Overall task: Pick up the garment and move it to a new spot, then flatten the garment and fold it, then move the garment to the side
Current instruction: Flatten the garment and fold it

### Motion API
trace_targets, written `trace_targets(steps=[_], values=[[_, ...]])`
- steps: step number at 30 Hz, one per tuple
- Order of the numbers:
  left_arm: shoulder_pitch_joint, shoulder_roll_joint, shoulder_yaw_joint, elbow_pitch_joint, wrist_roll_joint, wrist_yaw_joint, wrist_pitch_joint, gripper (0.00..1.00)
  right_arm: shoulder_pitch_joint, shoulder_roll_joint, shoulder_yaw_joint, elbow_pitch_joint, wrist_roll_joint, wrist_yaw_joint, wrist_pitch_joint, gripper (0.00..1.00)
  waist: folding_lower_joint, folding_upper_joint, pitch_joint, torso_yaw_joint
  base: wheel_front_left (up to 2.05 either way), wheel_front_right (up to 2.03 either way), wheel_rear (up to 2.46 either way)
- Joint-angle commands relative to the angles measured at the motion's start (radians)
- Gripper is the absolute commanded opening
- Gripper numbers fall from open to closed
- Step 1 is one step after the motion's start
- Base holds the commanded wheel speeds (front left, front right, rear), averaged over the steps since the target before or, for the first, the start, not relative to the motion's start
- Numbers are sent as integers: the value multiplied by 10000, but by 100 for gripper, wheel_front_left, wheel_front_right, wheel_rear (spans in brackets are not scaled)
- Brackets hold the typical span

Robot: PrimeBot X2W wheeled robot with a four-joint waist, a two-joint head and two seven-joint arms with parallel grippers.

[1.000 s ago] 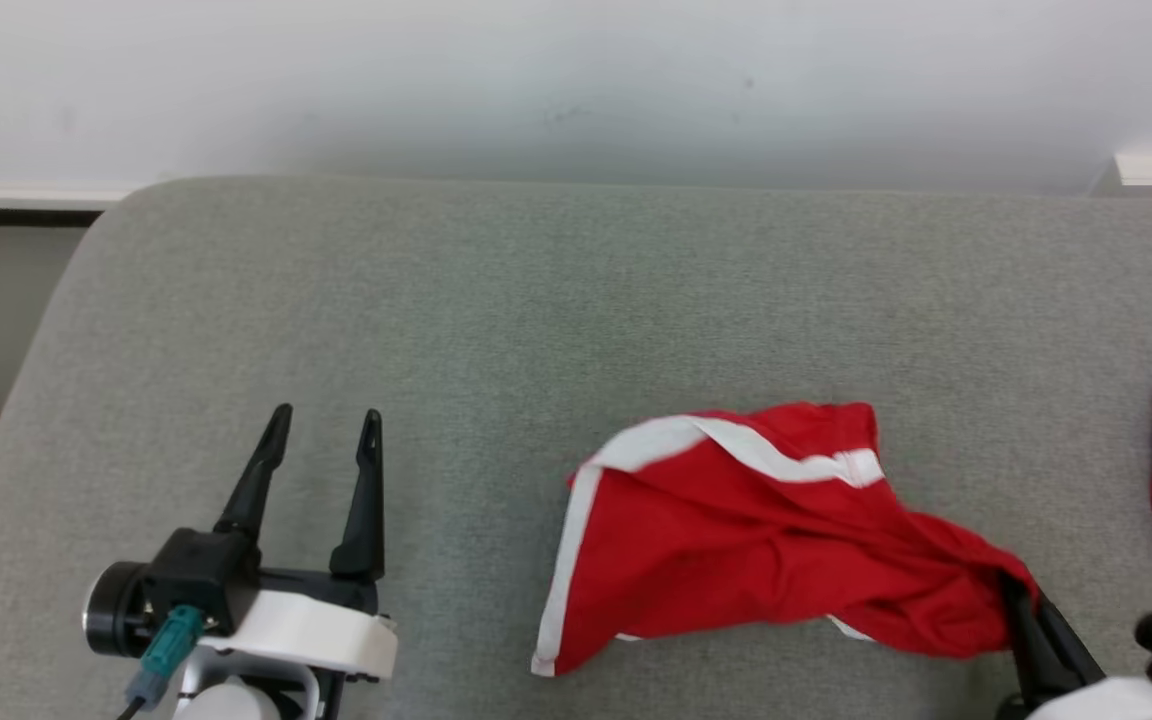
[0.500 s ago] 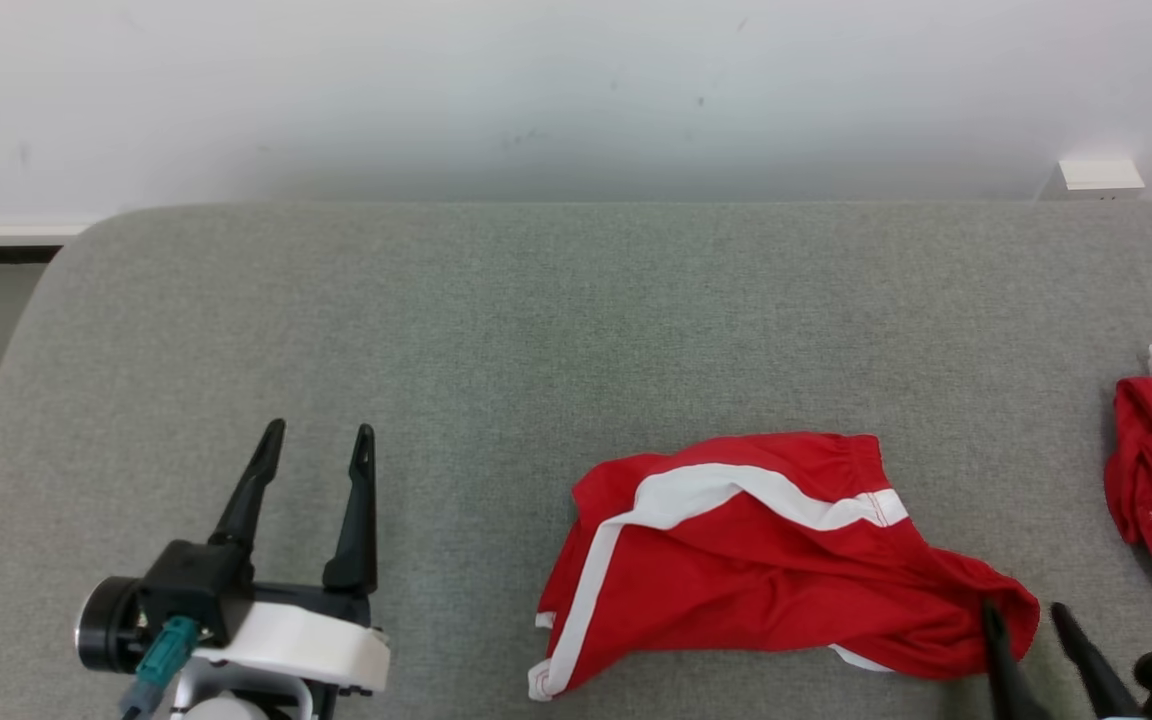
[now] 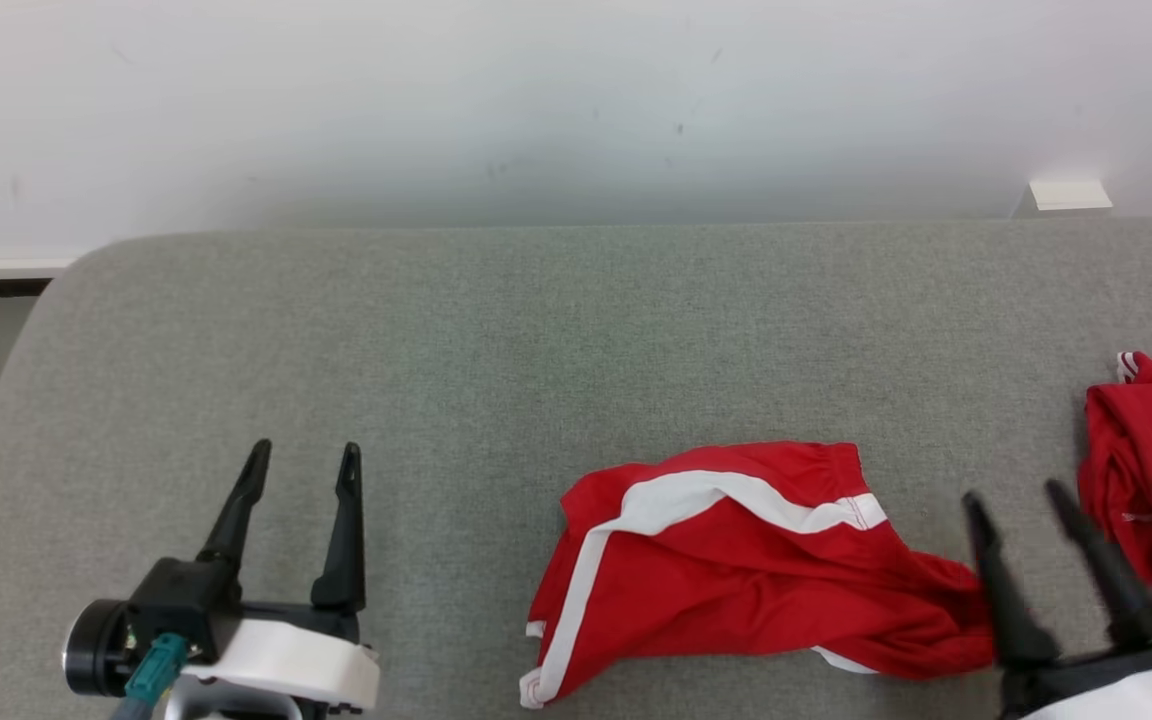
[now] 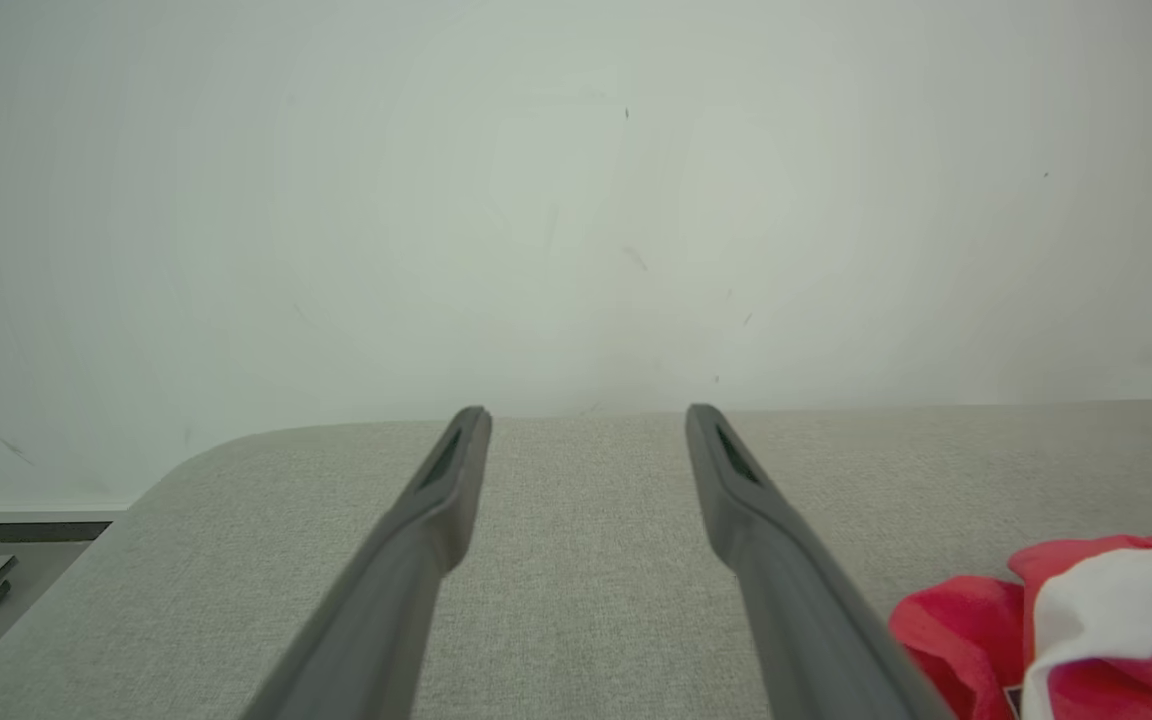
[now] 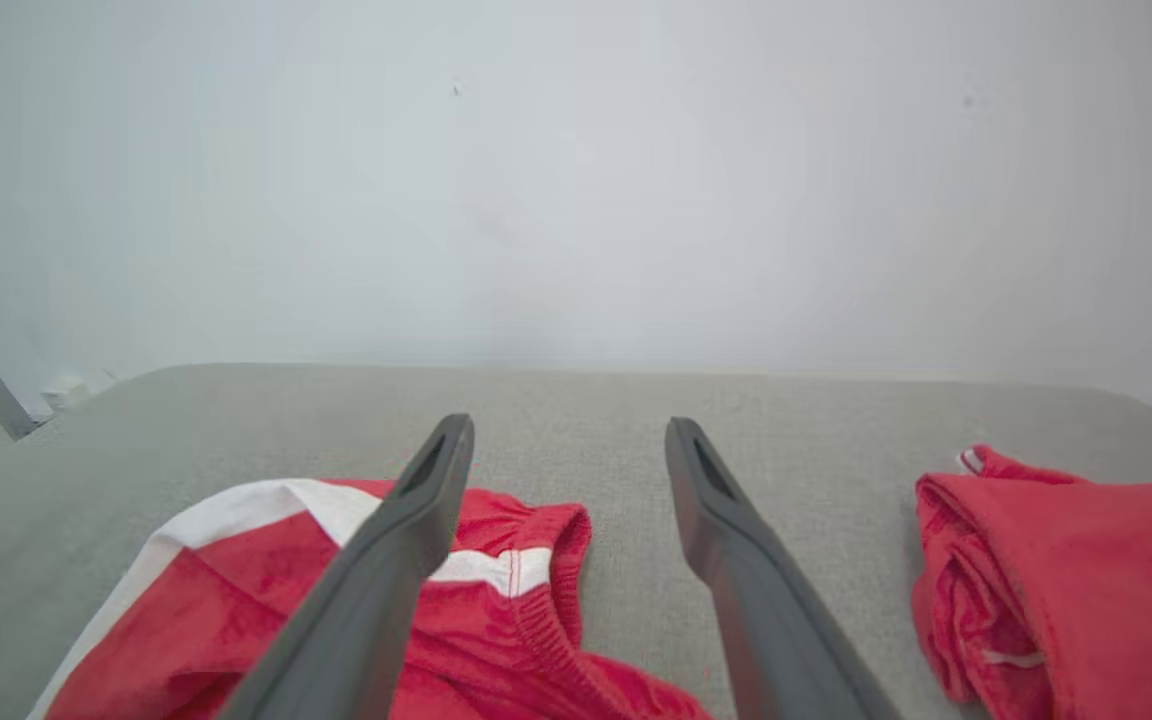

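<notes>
Red garment (image 3: 736, 570) lies crumpled on the grey table (image 3: 536, 330) toward five o'clock. The right hand (image 3: 1014, 495) has just let go, open and empty beside it; the left hand (image 3: 305, 448) is open too. Flattening seems next.

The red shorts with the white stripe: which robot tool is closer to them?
Right. The right tool stands open at the right end of the red shorts; the left tool is open, well off to their left over the grey surface.
</notes>
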Motion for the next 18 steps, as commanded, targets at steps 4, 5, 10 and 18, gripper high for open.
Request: trace_targets(steps=[4,5,10,18], values=[[234,57,-69,-63,-69,10,20,100,-369,-221,-514,-395,-238,-27,158,100,0,0,-96,73,0,0,0],[256,38,-92,-60,-74,0,17,100,-361,-240,-596,-438,-229,-27,206,100,0,0,-120,107,0,0,0],[384,-41,-168,-58,-108,16,-21,100,-272,-226,-714,-546,-143,-29,404,100,0,0,-151,227,0,0,0],[304,39,-468,-95,76,-121,84,100,-251,-229,-697,-483,-56,-29,424,100,0,0,-137,258,0,0,0]])
